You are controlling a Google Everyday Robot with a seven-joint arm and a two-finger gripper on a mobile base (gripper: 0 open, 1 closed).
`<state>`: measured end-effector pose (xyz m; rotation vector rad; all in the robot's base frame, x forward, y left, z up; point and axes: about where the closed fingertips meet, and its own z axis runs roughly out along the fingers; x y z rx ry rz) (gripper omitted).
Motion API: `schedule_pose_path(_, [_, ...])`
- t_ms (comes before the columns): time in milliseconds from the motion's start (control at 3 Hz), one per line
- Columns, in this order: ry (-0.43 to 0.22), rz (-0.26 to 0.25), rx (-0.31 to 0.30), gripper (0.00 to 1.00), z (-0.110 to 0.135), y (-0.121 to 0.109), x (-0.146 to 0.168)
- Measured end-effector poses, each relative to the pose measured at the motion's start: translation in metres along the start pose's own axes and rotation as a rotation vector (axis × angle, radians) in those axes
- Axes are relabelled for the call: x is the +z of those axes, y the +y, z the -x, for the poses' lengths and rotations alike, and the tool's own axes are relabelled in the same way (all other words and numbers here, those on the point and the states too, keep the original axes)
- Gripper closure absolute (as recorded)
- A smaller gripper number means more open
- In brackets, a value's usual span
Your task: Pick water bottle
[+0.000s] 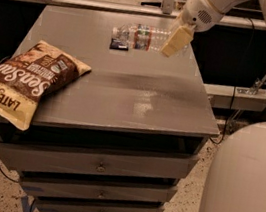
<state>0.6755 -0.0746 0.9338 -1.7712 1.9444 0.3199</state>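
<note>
The water bottle point(140, 36) is a clear ribbed bottle with a white cap at its left end and a red, white and green label band. It lies horizontal in the air above the back of the grey table point(125, 91). My gripper point(167, 45) reaches down from the upper right and is shut on the bottle's right end. One cream-coloured finger point(176, 39) shows in front of the bottle. The small flat black packet point(119, 45) lies on the table just below the bottle's cap end.
A brown chip bag point(26, 77) lies on the table's left side and hangs over the front left edge. Drawers point(97, 165) sit under the table top. My large white arm and body point(243, 187) fill the right side. A metal rail point(89, 3) runs behind the table.
</note>
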Motion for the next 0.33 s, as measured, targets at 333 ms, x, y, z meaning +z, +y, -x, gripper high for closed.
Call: schedule_pose_path(333, [-0.011,-0.008,-0.003,1.0,0.0052,-0.0004,-0.0014])
